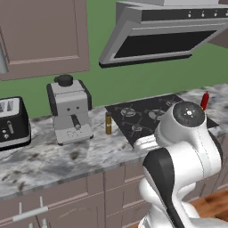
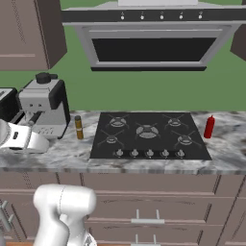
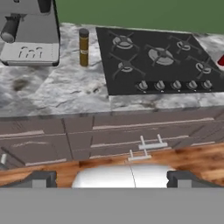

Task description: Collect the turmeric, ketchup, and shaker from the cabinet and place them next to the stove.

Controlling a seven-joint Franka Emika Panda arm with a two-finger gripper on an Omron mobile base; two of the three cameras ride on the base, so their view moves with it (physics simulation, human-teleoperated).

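Observation:
The turmeric (image 1: 108, 123) (image 2: 79, 127) (image 3: 83, 47), a mustard-brown jar with a dark cap, stands upright on the marble counter just left of the stove (image 1: 143, 116) (image 2: 149, 135) (image 3: 157, 61). On the counter right of the stove stands the red ketchup (image 1: 205, 100) (image 2: 209, 127), and its edge shows at the right border of the hand view (image 3: 221, 61). My gripper (image 3: 111, 179) is open and holds nothing. It hangs in front of the counter and looks down over the counter's front edge. The shaker is out of view.
A grey coffee machine (image 1: 70, 111) (image 2: 44, 109) (image 3: 29, 33) stands left of the turmeric, with a black toaster (image 1: 13, 122) further left. A range hood (image 1: 162, 35) (image 2: 151, 36) hangs over the stove. Drawers (image 3: 144, 140) with silver handles run below the counter.

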